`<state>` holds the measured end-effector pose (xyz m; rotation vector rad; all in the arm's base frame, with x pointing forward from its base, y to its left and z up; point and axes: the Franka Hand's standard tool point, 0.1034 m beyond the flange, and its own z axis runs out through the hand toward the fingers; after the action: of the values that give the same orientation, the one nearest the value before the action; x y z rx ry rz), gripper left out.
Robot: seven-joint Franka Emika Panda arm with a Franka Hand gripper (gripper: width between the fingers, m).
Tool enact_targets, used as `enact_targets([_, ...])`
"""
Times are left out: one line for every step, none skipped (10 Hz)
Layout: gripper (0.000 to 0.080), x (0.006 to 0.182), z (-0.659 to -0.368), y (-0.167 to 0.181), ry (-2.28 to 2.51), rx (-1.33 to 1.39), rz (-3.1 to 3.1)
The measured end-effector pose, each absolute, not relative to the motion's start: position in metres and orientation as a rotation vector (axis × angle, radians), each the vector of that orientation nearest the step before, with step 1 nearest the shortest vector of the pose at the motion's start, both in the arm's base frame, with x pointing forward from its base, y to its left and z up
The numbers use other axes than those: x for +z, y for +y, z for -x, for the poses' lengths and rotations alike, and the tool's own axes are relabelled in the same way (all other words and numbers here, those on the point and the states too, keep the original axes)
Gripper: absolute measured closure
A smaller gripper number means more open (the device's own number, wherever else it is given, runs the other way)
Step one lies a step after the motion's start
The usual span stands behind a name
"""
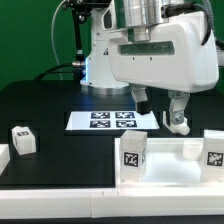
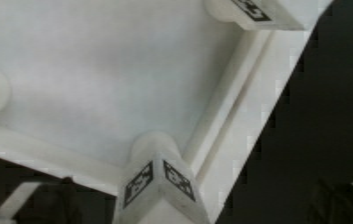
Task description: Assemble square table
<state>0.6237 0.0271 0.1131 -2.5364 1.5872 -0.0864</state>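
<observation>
Below my tool point(image 1: 161, 113), open wide and holding nothing, lies the square table slab point(image 1: 165, 168), tagged legs point(image 1: 133, 153) upright.

You have bare desk point(image 1: 50, 105) to pass over between the marker board point(image 1: 112, 120) and the loose leg point(image 1: 22, 138) near the desk's edge at the exterior view's left. On the square tabletop point(image 1: 168, 168), the first upright leg point(image 1: 134, 153) and the second upright leg point(image 1: 214, 152) flank the gap below your tool point(image 1: 160, 112), whose jaws are spread wide.
</observation>
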Motion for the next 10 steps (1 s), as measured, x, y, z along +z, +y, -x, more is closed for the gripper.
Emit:
enact_targets([0.0151,0.113,-0.624,0.027,1.493,-0.095,2.596])
enact_targets([0.0151,0.113,-0.624,0.027,1.405,-0.102,2.646])
enact_targets([0.0151,0.112,-0.623,0.025,1.280,-0.117,2.715])
enact_targets([0.0151,0.109,-0.620,0.018,0.949,-0.175,2.868])
enact_targets([0.0151,0.104,-0.612,0.013,0.745,-0.190,2.944])
enact_targets([0.0151,0.101,-0.607,0.011,0.543,-0.203,3.007])
enact_targets([0.0150,0.100,-0.606,0.010,0.349,-0.220,3.057])
enact_targets([0.0150,0.100,-0.606,0.009,0.289,-0.222,3.069])
enact_targets([0.0151,0.100,-0.606,0.008,0.238,-0.223,3.077])
enact_targets([0.0151,0.100,-0.606,0.007,0.220,-0.223,3.080])
